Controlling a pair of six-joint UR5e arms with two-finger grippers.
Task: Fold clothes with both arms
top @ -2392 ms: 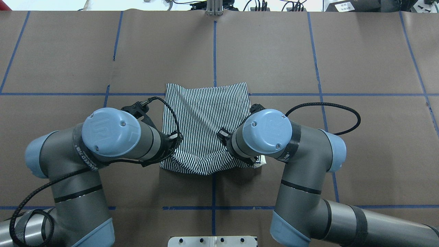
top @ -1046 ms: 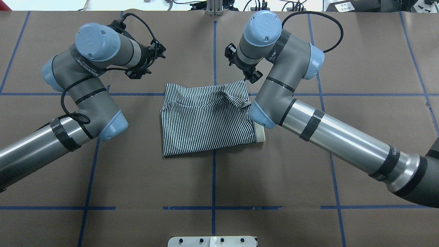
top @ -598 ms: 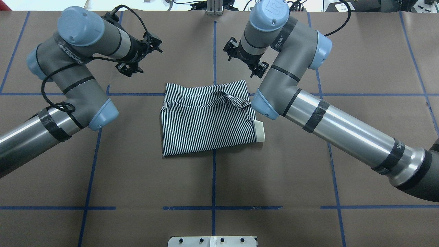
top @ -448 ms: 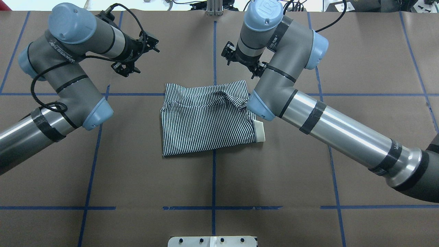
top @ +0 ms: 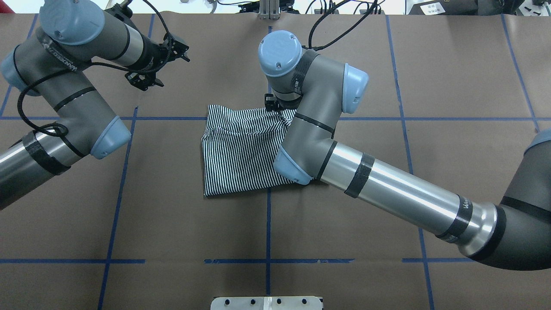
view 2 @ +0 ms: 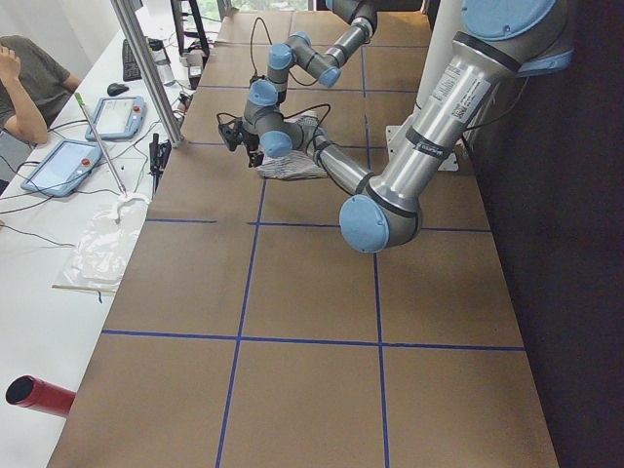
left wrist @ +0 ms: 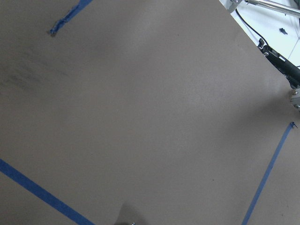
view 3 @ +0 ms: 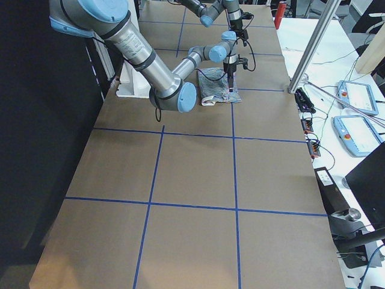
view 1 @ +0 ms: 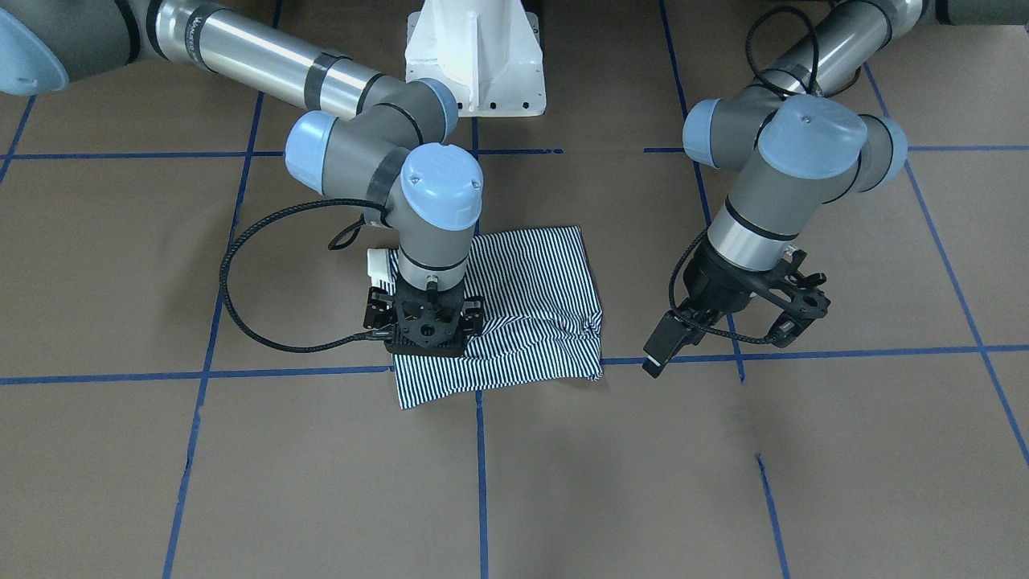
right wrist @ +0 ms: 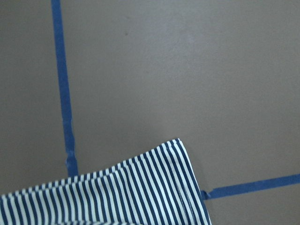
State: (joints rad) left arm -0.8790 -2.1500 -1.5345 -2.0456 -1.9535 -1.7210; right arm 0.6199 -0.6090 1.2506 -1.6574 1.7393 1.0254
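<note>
- polo shirt point(top: 241, 159): folded into a compact striped rectangle, flat on the table point(top: 452, 77). It sits about midway between the table's two end edges and roughly midway between the robot-side and operators' edges.
- It straddles the centre one of the blue tape lines point(top: 269, 232).
- The shirt's far edge is rumpled, with a raised crease along it. The near edge lies flat.
- cream collar point(view 1: 378, 264): pokes out at the shirt's side edge on the robot's right in the front-facing view. The arm covers it in the overhead view.
- right gripper point(view 1: 424, 328): points straight down over the shirt's far edge, toward its robot-right corner. The fingers are spread wide apart. It looks low on the cloth, but contact is unclear.
- The right wrist view shows one shirt corner on the brown surface beside a tape crossing.
- right arm point(top: 387, 193): reaches across the shirt's right half, with a blue joint cap over the near right corner.
- left gripper point(top: 170, 65): fingers spread wide and holding nothing. It is above bare table, well apart from the shirt, off its far left corner toward the table's far edge.
- left arm point(top: 73, 112): comes in over the table's left part.
- The left wrist view shows brown surface, tape and some equipment beyond the table's edge.
- white pedestal base point(view 1: 474, 48): at the middle of the robot-side edge.
- person point(view 2: 29, 78): seated at a white bench beyond the operators' edge, with teach pendants point(view 2: 63, 166) nearby.
</note>
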